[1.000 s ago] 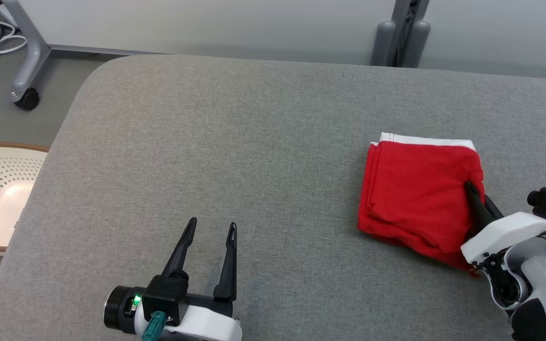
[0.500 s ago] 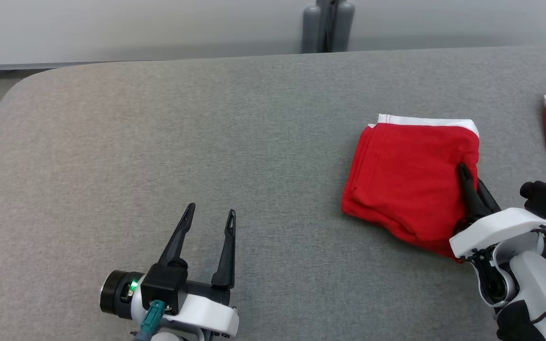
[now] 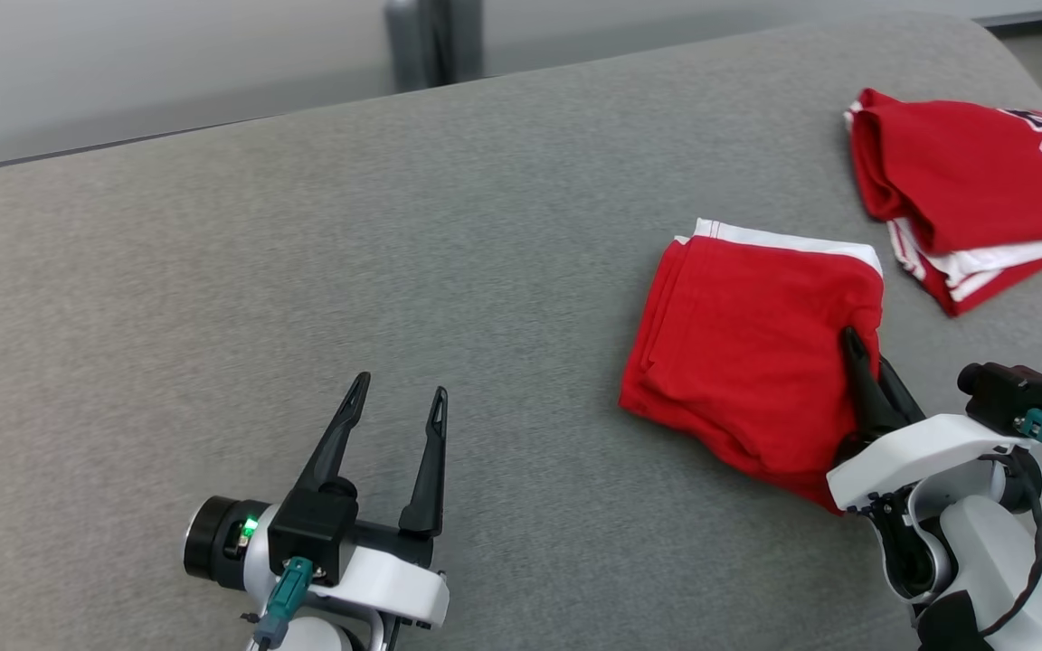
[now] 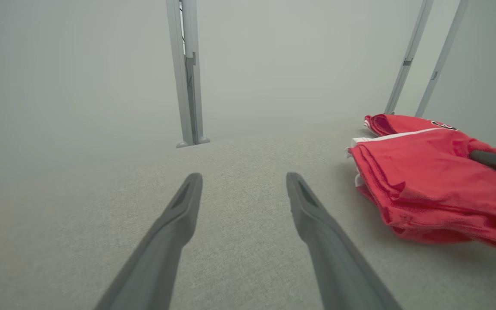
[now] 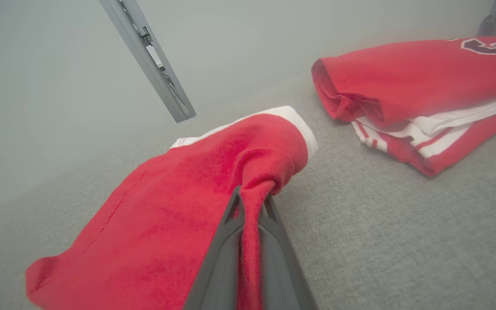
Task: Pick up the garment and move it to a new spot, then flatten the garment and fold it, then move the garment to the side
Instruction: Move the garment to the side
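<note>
The garment (image 3: 747, 353) is red with a white band, folded into a rough square and held up over the grey padded table (image 3: 394, 271). My right gripper (image 3: 857, 354) is shut on its right edge, and the wrist view shows red cloth (image 5: 213, 202) pinched between the two fingers (image 5: 226, 241). The same garment (image 4: 429, 189) is to the right in the left wrist view. My left gripper (image 3: 394, 407) hovers over the near left of the table, open with nothing between its fingers (image 4: 175, 219).
A second folded red garment (image 3: 964, 190) with white stripes and dark lettering lies at the far right of the table, also close by as a red pile (image 5: 416, 86) in the right wrist view. A grey frame post (image 3: 431, 41) stands behind the table.
The head camera has swung to the right, so the basket and floor left the picture and the second red garment came in. The right gripper keeps its hold on the garment.
</note>
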Robot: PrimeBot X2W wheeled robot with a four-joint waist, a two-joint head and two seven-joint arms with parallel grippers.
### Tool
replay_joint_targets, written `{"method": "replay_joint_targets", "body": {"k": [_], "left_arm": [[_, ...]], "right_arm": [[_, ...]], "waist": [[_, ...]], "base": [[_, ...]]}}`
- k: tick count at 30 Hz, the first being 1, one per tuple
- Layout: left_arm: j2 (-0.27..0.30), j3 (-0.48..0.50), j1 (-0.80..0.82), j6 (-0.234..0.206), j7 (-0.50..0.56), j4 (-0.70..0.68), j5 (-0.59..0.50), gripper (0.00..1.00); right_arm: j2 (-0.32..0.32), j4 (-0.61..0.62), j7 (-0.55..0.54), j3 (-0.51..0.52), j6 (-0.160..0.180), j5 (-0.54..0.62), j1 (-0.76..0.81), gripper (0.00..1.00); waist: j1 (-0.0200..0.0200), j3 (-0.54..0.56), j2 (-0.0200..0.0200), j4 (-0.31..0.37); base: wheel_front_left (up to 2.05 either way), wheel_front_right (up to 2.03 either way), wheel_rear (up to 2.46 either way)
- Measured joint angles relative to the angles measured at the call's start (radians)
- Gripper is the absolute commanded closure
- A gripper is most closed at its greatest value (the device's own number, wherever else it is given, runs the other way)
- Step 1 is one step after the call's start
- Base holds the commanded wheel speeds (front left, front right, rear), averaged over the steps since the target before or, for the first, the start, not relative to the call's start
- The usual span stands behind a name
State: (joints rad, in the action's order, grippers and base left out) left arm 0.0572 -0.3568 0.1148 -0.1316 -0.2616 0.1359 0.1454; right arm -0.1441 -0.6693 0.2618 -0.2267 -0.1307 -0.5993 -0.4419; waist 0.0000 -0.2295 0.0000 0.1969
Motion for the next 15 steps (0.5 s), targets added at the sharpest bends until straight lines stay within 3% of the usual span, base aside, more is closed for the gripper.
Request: {"method": "replay_joint_targets", "body": {"k": [7,15], "left_arm": [[0.001,0.001,0.019,0.005,0.0,0.005,-0.012,0.0],[0.002,0.004,0.039,0.009,0.0,0.005,-0.017,0.0]], "right_arm": [[0.002,0.007,0.0,-0.015,0.0,-0.008,0.0,1.0],[-0.017,0.012,0.0,-0.031,0.0,0.0,-0.014,1.0]], "waist": [[0.0,-0.013,0.0,0.088],[0.0,-0.042,0.0,0.084]], "base": [[0.0,0.0,0.0],[0.0,0.0,0.0]]}}
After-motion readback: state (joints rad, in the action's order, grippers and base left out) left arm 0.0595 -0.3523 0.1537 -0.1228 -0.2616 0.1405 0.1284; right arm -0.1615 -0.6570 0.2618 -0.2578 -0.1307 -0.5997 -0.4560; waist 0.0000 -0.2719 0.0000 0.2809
